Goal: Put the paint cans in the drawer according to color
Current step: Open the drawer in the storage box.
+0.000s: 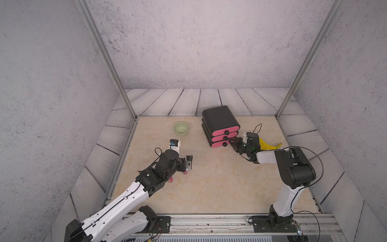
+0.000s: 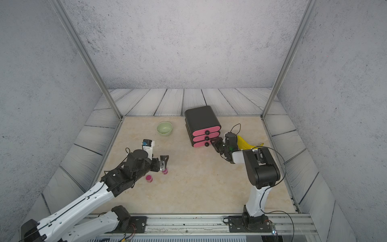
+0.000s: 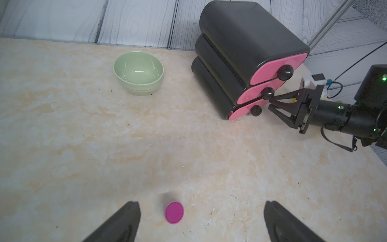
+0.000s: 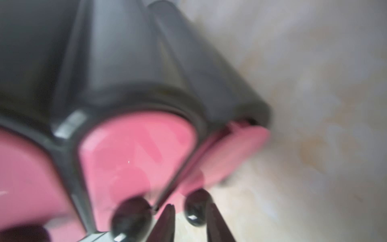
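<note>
Hovering above the surface (image 1: 209,184), the left end effector (image 3: 202,203) has its jaws spread wide and holds nothing. Its fingers (image 3: 125,222) straddle 1 magenta can (image 3: 174,212), which stands upright on the surface, nearer 1 finger than the other and touching neither. In a top view the other can (image 2: 149,178), also magenta and upright, stands near it, just beside the left arm.

The drawer (image 1: 218,118) stands toward the back of the surface, its 3 pink fronts turned toward the right arm. The pale green bowl (image 1: 181,133) sits apart from it on the left arm's side. The top and middle fronts sit flush with the black body. The bottom front stands slightly out.

The right end effector (image 3: 270,103) is at the knobs, well apart from both cans. Its jaws stand a little apart. In the right wrist view, which is blurred, the bottom knob (image 4: 196,207) sits between the fingertips with a clear gap on 1 side. Whether the other fingertip touches the knob I cannot tell, and I see no firm grip on it.

A banana (image 1: 266,144) lies on the surface behind the right arm's wrist, beside the drawer.
</note>
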### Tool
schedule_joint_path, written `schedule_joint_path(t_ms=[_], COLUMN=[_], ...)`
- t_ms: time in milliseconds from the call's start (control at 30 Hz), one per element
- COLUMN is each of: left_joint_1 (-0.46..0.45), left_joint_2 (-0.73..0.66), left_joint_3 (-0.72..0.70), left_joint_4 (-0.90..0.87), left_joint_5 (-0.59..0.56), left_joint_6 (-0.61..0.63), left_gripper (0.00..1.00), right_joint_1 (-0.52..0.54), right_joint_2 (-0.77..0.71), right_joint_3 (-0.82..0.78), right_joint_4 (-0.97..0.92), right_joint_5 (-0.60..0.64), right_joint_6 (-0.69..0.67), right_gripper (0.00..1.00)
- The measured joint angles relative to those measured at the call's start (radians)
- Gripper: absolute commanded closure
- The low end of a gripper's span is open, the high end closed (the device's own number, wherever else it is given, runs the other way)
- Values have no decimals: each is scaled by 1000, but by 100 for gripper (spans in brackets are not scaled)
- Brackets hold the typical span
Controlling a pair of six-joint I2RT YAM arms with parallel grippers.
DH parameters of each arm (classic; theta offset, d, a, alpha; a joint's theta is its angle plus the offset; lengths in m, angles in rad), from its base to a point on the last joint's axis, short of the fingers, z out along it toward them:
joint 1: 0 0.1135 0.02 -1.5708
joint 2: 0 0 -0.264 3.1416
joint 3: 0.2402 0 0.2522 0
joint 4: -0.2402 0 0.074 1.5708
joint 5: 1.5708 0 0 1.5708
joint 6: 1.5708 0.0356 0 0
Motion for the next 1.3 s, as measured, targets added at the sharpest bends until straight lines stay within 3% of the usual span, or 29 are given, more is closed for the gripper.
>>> schedule_joint_path(t_ms=[167,400,1300], left_joint_1=[0,0,0], left_joint_2=[-5,-27,-14], left_joint_3=[-1,-16,-22], left_joint_4=[0,1,-3], left_joint_5=[-8,-15,-36], left_joint_6=[0,-5,0], left_gripper=[1,1,1], right_joint_1=[-4,-4,49], right_joint_2=[-3,-3,159], right_joint_3=[-101,-88,58], right_joint_4=[35,91,174], right_joint_5=[-13,-34,-60], right_joint_6=[22,51,134], right_gripper=[61,54,59])
